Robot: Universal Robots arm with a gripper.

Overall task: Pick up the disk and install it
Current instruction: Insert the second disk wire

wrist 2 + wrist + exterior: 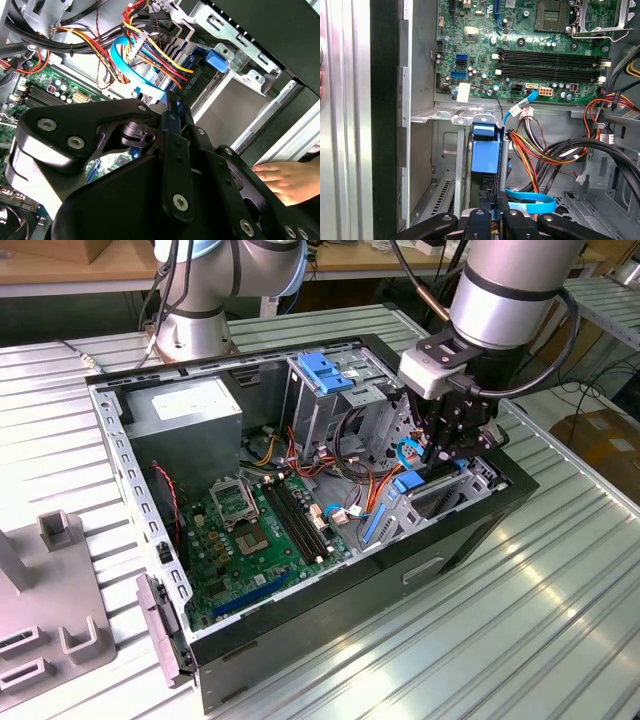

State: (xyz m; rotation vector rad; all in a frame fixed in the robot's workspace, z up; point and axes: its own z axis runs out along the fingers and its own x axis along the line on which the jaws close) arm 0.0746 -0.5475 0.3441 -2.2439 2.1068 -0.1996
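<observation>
Holding: gripper [492, 207] pinching the disk [485, 155] on edge.
Lie: disk's long axis runs straight out from the fingertips, into the case [480, 510] bay.

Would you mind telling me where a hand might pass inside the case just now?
Freest is above the motherboard, between the power supply and the drive cage. Around the gripper it is crowded: the disk stands on edge in the bay by the case wall, hemmed by bundled cables and a blue cable.
</observation>
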